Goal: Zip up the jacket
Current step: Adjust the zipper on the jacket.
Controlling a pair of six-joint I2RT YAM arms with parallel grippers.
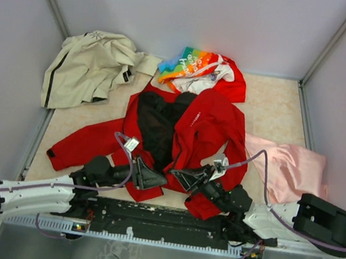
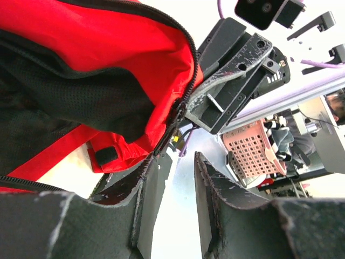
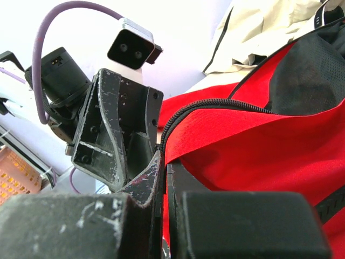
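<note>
1. The jacket: bright red woven cloth, smooth, faintly glossy.
2. Its lining: matt black mesh.
3. Its zipper: dark, finely ribbed, matt.
4. The right gripper: matt black plastic, scuffed, with pale scratches.
5. The table: beige, speckled, matt.

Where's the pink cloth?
In the top view, the pink cloth lies on the right side, just right of the red jacket and beyond the right arm.

Table, jacket, beige jacket, pink cloth, rainbow garment
</note>
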